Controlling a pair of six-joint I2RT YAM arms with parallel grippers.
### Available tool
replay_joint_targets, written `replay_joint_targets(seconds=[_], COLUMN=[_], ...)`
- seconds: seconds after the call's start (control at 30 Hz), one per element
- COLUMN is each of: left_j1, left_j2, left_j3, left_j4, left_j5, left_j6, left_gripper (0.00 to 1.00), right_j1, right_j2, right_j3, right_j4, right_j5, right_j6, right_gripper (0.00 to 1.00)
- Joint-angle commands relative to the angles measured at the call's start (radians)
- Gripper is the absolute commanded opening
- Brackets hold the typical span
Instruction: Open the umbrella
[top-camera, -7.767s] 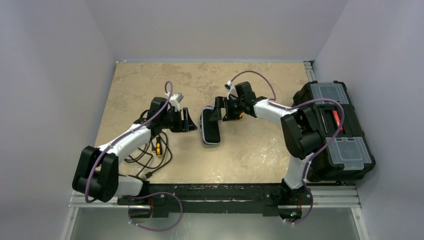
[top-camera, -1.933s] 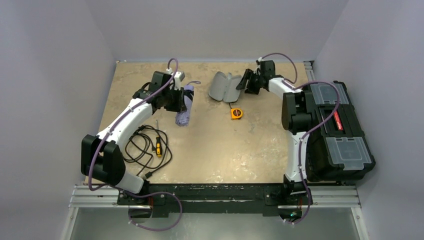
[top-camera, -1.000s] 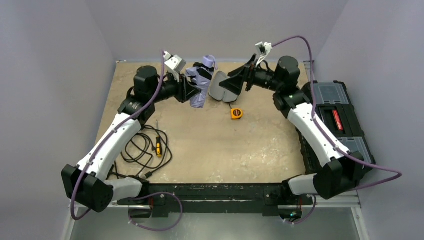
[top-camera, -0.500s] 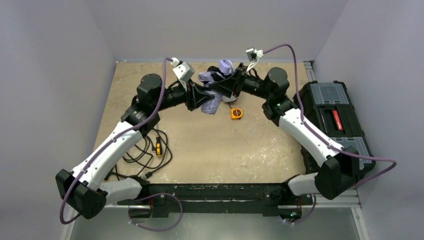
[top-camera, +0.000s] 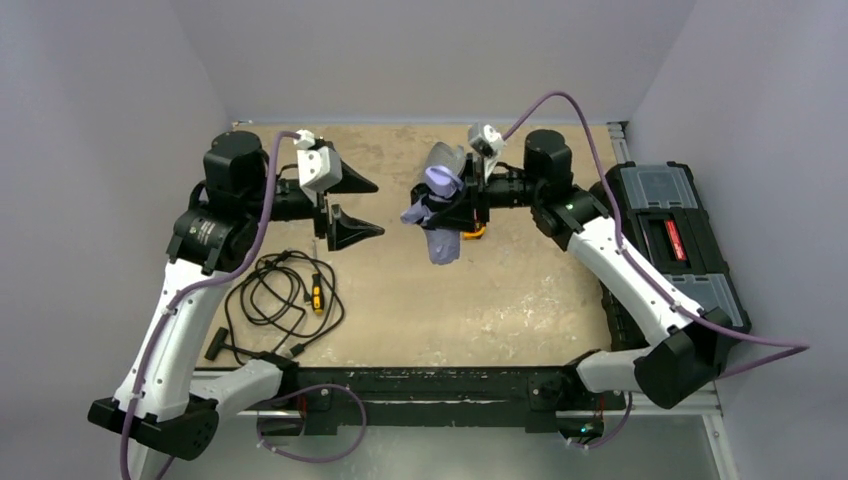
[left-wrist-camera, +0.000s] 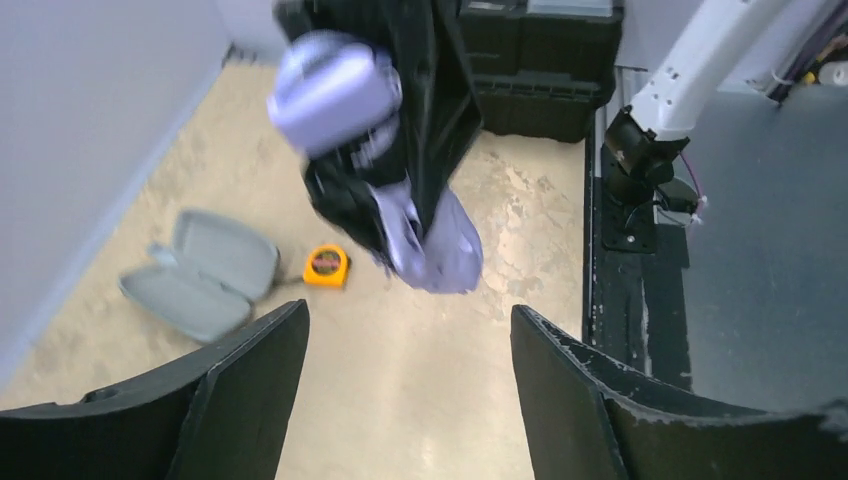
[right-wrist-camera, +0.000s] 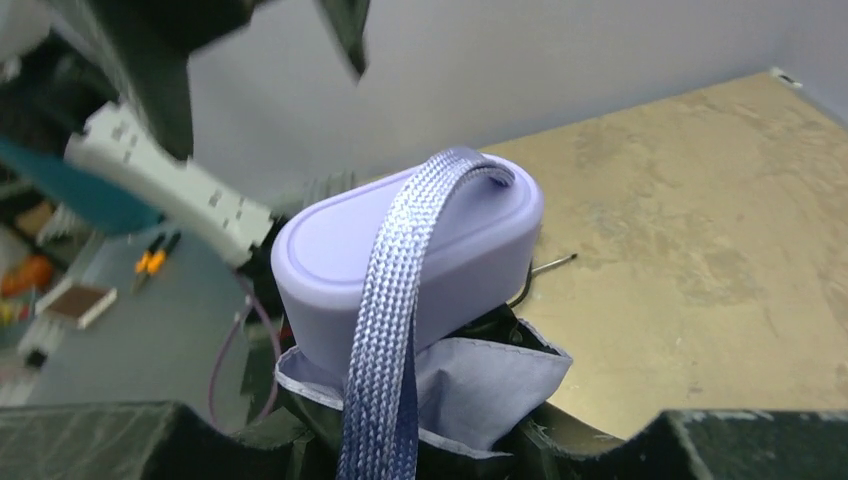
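Observation:
The umbrella (top-camera: 441, 238) hangs folded above the middle of the table, its lavender handle (top-camera: 440, 179) uppermost and its canopy drooping below. My right gripper (top-camera: 457, 207) is shut on the bunched canopy just under the handle. In the right wrist view the handle (right-wrist-camera: 410, 255) and its woven strap (right-wrist-camera: 395, 340) fill the frame above my right gripper (right-wrist-camera: 450, 432). My left gripper (top-camera: 362, 207) stands open to the left of the umbrella, apart from it. The left wrist view shows the umbrella (left-wrist-camera: 440, 245) ahead of the open left gripper (left-wrist-camera: 408, 312).
A grey case (left-wrist-camera: 200, 285) and an orange tape measure (left-wrist-camera: 326, 266) lie on the table behind the umbrella. A coiled black cable (top-camera: 285, 295) and a black T-shaped tool (top-camera: 218, 345) lie at the front left. A black toolbox (top-camera: 670, 260) stands along the right edge.
My left gripper has opened, let go of the umbrella and drawn back to the left. The right gripper alone now holds the umbrella, which hangs a little nearer the front.

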Motion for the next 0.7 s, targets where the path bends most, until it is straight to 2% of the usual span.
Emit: replay_joint_targets(seconds=[0.0, 0.17, 0.23, 0.33, 0.43, 0.67], left_j1=[-0.017, -0.133, -0.187, -0.226, -0.247, -0.291], left_j2=[0.055, 0.093, 0.095, 0.098, 0.097, 0.129], left_j3=[0.161, 0.221, 0.207, 0.168, 0.132, 0.107], left_j4=[-0.197, -0.409, -0.442, -0.376, -0.326, -0.342], left_j5=[0.177, 0.106, 0.074, 0.063, 0.061, 0.058], left_j6=[0.361, 0.764, 0.851, 0.809, 0.768, 0.765], left_gripper=[0.7, 0.64, 0.6, 0.59, 0.59, 0.56], right_j1=[0.072, 0.106, 0.123, 0.16, 0.197, 0.246], right_j2=[-0.001, 0.067, 0.097, 0.117, 0.104, 0.105], right_j3=[0.14, 0.212, 0.252, 0.293, 0.284, 0.297], right_j4=[-0.528, -0.908, -0.992, -1.051, -1.026, -1.016], right_j5=[-0.154, -0.075, -0.067, -0.037, -0.003, 0.02], right_j6=[-0.606, -0.984, -1.058, -1.127, -1.139, -1.146], right_gripper=[0.0, 0.0, 0.0, 0.0, 0.0, 0.0])
